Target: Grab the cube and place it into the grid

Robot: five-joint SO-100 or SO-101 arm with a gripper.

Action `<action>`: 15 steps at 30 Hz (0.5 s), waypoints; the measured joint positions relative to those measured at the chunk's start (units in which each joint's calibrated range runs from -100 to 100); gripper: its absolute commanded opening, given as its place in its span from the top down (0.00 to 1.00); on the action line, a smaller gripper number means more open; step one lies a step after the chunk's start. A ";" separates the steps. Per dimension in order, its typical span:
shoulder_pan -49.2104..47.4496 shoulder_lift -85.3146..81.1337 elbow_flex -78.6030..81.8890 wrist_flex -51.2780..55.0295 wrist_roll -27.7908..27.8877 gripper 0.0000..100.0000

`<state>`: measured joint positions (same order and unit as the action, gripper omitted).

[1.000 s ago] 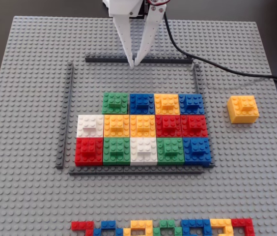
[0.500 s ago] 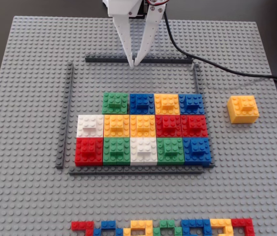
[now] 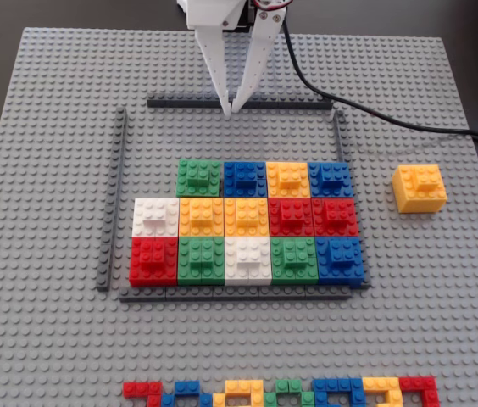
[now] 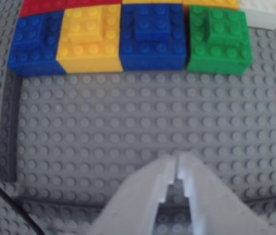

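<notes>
Only one cube [image 3: 419,187] loose; grid [image 3: 247,223] holds fourteen.

Cubes you see in the grid [image 3: 247,225]: fourteen
Loose yellow-orange cube [image 3: 419,187]: one
Dark grey strips [image 3: 113,199]: four
Grey baseplate [image 3: 44,127]: one

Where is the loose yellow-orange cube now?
In the fixed view, the cube sits alone on the baseplate, right of the grid, outside its dark frame.
</notes>
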<state>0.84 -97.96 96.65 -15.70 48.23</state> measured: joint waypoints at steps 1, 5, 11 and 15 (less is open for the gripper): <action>0.00 0.00 -0.44 0.00 0.05 1.00; -0.22 0.17 -1.59 0.68 0.20 1.00; -1.82 3.82 -6.80 2.74 -0.78 1.00; -2.77 8.82 -13.95 4.35 -1.90 1.00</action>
<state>-1.93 -89.14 82.70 -11.36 46.32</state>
